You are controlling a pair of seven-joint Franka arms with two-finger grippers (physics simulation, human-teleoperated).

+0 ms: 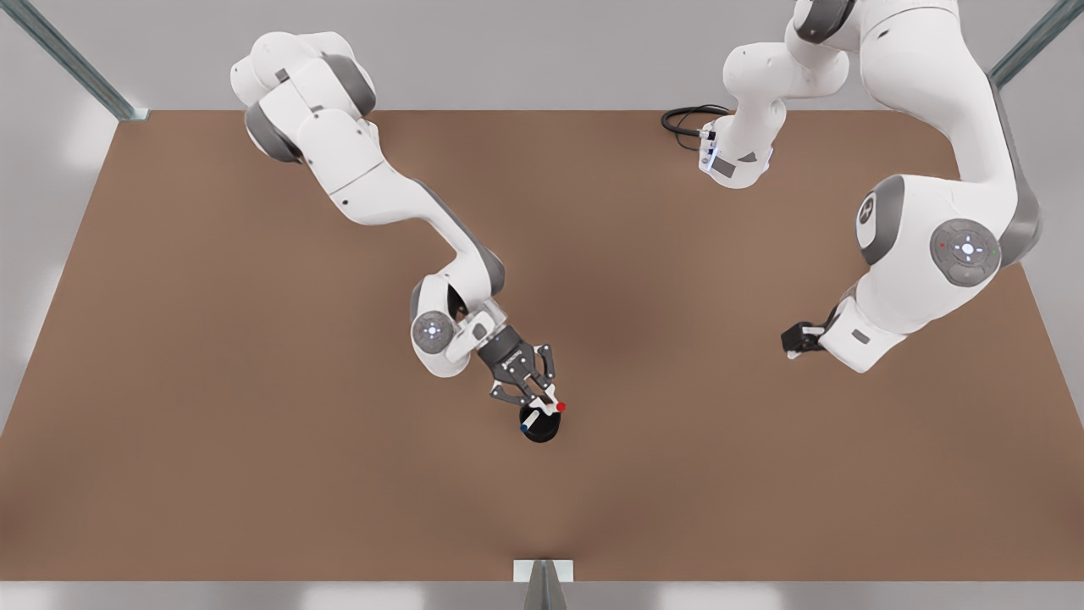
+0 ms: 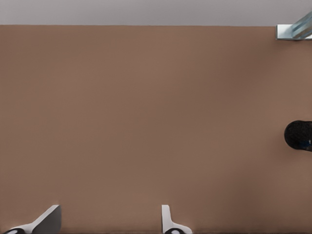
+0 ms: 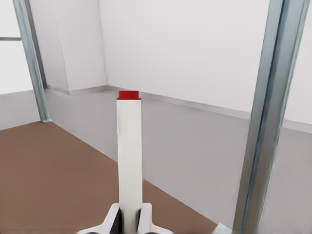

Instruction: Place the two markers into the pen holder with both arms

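Sim lab cell. Bare brown table [image 1: 254, 424], plain grey walls [image 3: 195, 48], metal frame posts [image 3: 265, 117] at corners.

No text, label, brand, number or sign can be read on anything here.

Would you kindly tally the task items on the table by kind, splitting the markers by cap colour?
Red-capped marker: 1, clamped in the right gripper over the holder.
Blue-capped marker: 1, in the holder.
Black pen holder: 1.
Total: 3.
The left gripper waits aside, fingers open.
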